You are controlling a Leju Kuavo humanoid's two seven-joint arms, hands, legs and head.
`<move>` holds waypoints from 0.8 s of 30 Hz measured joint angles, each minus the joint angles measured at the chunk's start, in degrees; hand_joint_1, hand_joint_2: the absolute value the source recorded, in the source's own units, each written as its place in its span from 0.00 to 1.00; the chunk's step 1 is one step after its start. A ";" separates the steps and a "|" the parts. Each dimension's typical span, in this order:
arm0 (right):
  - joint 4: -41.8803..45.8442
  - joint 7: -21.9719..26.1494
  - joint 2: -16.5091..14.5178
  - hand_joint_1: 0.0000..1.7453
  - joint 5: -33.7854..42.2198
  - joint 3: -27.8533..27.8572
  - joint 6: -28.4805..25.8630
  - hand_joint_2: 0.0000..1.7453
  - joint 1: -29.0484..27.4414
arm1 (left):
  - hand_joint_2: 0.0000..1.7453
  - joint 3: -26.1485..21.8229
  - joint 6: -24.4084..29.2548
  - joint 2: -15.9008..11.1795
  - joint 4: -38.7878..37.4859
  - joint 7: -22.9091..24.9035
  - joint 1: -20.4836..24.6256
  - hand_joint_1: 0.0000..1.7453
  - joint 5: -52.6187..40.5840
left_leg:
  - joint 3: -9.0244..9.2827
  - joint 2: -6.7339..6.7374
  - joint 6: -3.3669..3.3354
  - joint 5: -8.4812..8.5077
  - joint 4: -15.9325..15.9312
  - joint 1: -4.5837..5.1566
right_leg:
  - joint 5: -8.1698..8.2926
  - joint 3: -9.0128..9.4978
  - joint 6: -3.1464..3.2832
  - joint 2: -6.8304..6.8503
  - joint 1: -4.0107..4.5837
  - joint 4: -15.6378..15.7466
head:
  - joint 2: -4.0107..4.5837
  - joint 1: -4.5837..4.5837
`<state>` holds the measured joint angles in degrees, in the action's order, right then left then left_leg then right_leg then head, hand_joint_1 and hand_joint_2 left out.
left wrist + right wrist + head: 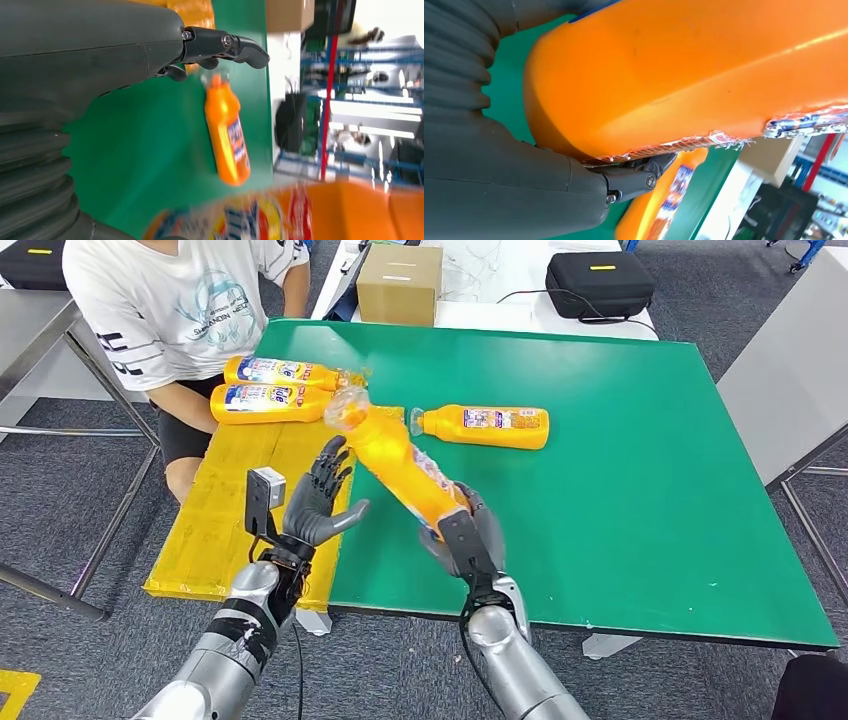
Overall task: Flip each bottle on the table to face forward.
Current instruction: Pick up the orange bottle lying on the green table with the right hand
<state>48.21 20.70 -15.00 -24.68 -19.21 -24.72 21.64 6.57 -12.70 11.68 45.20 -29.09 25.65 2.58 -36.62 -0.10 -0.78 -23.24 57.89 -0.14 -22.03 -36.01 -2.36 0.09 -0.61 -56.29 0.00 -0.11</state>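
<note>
My right hand (470, 535) grips the base end of an orange bottle (400, 460) and holds it tilted above the green table (650, 490), its clear cap end pointing up and away toward the yellow mat (230, 500); in the right wrist view the bottle's smooth orange wall (684, 70) sits against my palm, with a torn label edge just beside my index finger. My left hand (315, 502) is beside the bottle's middle, holding nothing, fingers spread and upright (not touching it, as far as I can tell). I judge the bottle to be stiff plastic, glossy and likely slippery, with some weight if full, so the flat sides near the base or the waist look the best place to hold, rather than the narrow neck. Farther out, a second orange bottle (485, 427) lies on its side on the green, label up. Beyond the mat's far end, two more bottles (270, 388) lie side by side next to a seated person (170, 300).
</note>
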 joint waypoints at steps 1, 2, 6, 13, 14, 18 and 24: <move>-0.42 0.03 -0.20 1.00 -0.04 -0.40 0.04 1.00 0.28 | 1.00 0.45 -0.48 0.01 0.16 0.12 -0.09 0.00 0.41 | 0.00 0.00 0.00 0.00 0.00 0.00 | 0.00 0.00 0.00 0.00 0.00 0.00 | 0.00 0.01; -0.83 0.04 -0.37 1.00 -0.08 -0.75 0.09 1.00 0.56 | 1.00 0.86 -0.78 0.01 0.35 0.20 -0.19 0.00 0.68 | 0.00 -0.01 0.00 0.00 0.00 0.00 | 0.00 0.00 0.00 0.00 0.00 0.00 | 0.00 0.01; -2.28 -0.03 -0.80 1.00 -0.30 -1.89 0.47 1.00 1.52 | 1.00 2.29 -1.37 0.01 1.52 0.45 -0.73 0.00 1.27 | 0.00 -0.01 0.00 0.00 0.00 0.00 | 0.00 0.00 0.00 0.00 0.00 0.00 | 0.00 0.01; -5.52 -0.97 -1.86 1.00 -2.10 -4.24 1.85 1.00 3.11 | 1.00 4.64 -1.67 0.01 4.68 0.48 -1.92 0.00 1.91 | 0.00 -0.01 0.00 0.00 0.00 0.00 | 0.00 0.00 0.00 0.00 0.00 0.00 | 0.00 0.01; -6.03 -1.14 -2.07 1.00 -2.42 -4.63 1.98 1.00 3.32 | 1.00 4.80 -1.71 0.01 4.91 0.48 -1.97 0.00 2.03 | 0.00 -0.01 0.00 0.00 0.00 0.00 | 0.00 0.00 0.00 0.00 0.00 0.00 | 0.00 0.01; -7.57 -1.33 -2.70 1.00 -2.98 -5.58 2.08 1.00 3.90 | 1.00 5.12 -1.74 0.01 5.46 0.48 -2.22 0.00 2.27 | 0.00 -0.02 0.00 0.00 0.00 -0.01 | 0.00 -0.01 0.00 0.01 0.01 0.00 | 0.00 0.00; -9.51 -1.56 -3.04 1.00 -3.04 -6.41 2.33 1.00 4.82 | 1.00 5.48 -1.74 -0.01 5.78 0.42 -2.42 0.00 2.38 | 0.00 -0.03 0.00 0.00 0.00 0.00 | 0.00 0.00 0.00 0.01 0.00 0.00 | 0.00 0.01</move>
<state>38.70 19.15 -18.04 -27.71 -25.61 -22.39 26.46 12.05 -14.45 11.67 50.98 -28.67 23.23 4.96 -36.63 -0.13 -0.78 -23.24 57.89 -0.14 -22.04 -36.01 -2.35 0.10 -0.61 -56.29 0.00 -0.10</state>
